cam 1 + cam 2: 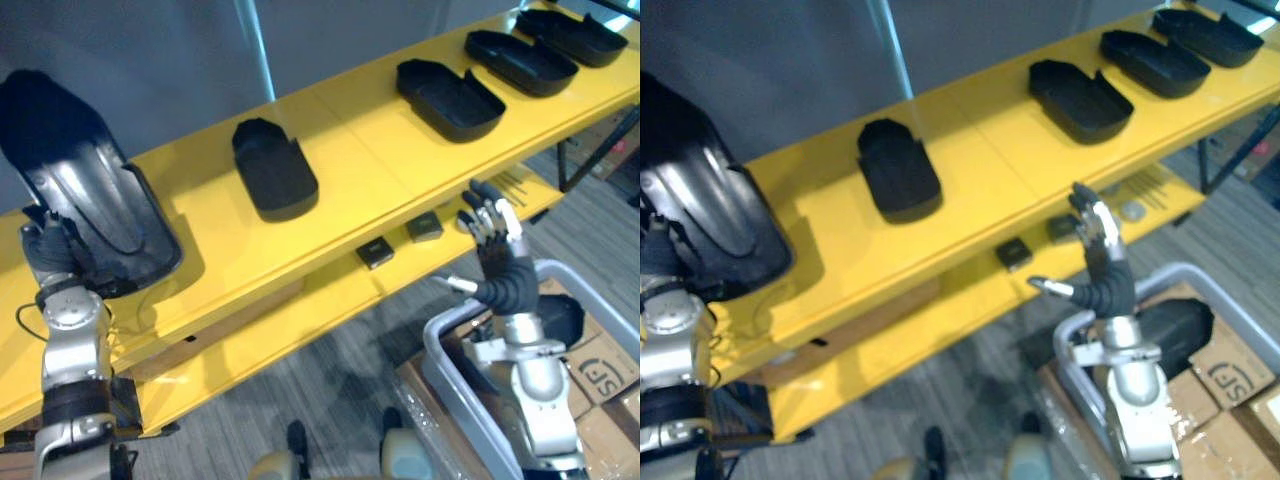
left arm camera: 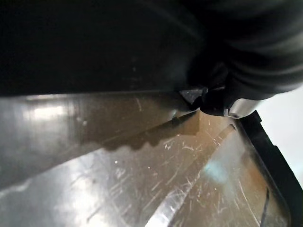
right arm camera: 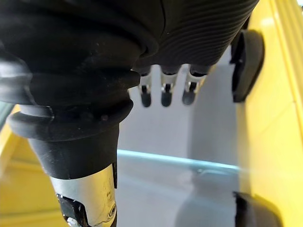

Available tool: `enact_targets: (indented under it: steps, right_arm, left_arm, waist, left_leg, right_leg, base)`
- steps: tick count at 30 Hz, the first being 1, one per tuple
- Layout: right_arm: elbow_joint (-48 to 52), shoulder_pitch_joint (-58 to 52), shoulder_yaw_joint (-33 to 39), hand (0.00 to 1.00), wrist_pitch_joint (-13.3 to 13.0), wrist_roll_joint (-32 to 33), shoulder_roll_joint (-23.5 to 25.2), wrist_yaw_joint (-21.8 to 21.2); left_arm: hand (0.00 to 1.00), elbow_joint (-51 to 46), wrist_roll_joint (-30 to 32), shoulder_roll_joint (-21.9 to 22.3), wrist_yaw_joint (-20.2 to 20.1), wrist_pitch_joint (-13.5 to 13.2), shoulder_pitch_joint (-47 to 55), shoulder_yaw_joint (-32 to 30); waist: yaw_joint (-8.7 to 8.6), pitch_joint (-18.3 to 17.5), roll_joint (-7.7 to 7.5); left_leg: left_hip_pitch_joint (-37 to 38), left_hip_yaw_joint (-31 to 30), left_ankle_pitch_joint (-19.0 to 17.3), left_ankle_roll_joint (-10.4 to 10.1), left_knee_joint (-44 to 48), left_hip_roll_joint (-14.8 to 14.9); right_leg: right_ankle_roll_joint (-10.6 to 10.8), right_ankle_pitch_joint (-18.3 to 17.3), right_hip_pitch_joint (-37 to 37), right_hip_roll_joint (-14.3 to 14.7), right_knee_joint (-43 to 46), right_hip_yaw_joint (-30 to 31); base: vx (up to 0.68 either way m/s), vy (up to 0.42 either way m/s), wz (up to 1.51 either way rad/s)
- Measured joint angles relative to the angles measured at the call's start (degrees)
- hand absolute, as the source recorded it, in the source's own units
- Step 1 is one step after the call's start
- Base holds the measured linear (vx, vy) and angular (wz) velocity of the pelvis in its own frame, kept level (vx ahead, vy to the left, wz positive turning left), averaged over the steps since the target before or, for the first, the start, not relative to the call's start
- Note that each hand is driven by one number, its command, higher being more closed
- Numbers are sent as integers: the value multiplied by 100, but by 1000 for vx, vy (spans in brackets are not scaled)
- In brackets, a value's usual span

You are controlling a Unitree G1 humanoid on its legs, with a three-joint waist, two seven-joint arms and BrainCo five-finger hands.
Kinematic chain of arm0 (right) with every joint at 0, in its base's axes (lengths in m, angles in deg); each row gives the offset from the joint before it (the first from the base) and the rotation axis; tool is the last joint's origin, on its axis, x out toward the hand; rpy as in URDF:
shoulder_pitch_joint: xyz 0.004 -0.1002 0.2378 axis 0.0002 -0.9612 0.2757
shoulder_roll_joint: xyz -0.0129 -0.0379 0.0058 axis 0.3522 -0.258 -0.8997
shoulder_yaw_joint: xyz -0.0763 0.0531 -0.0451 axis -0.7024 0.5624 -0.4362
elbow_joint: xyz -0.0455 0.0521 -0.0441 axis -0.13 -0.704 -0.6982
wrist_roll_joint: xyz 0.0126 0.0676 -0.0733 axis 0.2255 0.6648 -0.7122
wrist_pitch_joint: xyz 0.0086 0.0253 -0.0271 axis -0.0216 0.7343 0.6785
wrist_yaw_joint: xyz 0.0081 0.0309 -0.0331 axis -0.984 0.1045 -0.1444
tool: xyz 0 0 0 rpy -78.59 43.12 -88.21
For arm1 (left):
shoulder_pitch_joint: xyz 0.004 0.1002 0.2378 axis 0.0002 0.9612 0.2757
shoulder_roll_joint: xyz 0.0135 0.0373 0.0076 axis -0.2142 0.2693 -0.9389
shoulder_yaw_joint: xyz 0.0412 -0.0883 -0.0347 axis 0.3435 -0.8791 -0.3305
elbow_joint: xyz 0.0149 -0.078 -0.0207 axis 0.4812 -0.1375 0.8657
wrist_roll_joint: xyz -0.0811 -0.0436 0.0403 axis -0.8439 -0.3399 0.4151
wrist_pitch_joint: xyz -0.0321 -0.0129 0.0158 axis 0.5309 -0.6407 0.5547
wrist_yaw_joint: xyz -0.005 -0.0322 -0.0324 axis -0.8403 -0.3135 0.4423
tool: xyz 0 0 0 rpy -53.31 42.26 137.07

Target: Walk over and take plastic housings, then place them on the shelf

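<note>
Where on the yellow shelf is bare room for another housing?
Bare yellow top board lies between the large black plastic housing in the left hand and the nearest small black housing, also right of that one. Three black housings crowd the right end.

Glossy yellow shelf (image 1: 380, 150), matt blk plastic housings (image 1: 272, 170), cardboard boxes (image 1: 600, 370)

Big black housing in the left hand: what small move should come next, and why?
Probably lower it flat onto the shelf, then let go. The housing leans tilted at the yellow shelf's left end, its near edge in the left hand, while four others lie flat further along.
</note>
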Motion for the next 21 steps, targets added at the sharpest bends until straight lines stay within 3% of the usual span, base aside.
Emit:
enact_targets:
  steps: [7,12,15,21]
  right_arm:
    - [122,50,-201,0,130,112,-126,8]
    - [241,34,-262,0,130,114,-223,23]
    - [241,26,-297,0,131,116,-247,42]
    - [240,18,-422,0,141,169,-312,50]
  left_arm:
    - [100,735,128,-490,-313,1132,-655,-5]
    - [100,984,926,-929,-838,1396,-917,-10]
    - [100,1029,1241,-934,-1013,1493,-1023,-4]
    - [100,1153,1978,-935,-1411,1745,-1110,37]
  waist:
    - [-113,9,16]
    - [-206,27,50]
    - [-219,57,106]
    - [-230,103,192]
  left_leg:
    - [-121,158,-8,-3,4,-8]
    - [-190,446,-96,30,128,13]
    - [-193,737,-96,55,170,54]
    - [-193,763,-110,61,235,57]
  right_leg:
    - [-1,-17,-192,-17,146,110]
    - [30,-38,-194,-68,175,127]
    - [56,-54,-195,-104,189,132]
    - [79,-72,-200,-104,196,150]
  base:
    - [-15,1,-6]
    - [0,6,2]
    - [3,9,2]
    - [4,-1,-1]
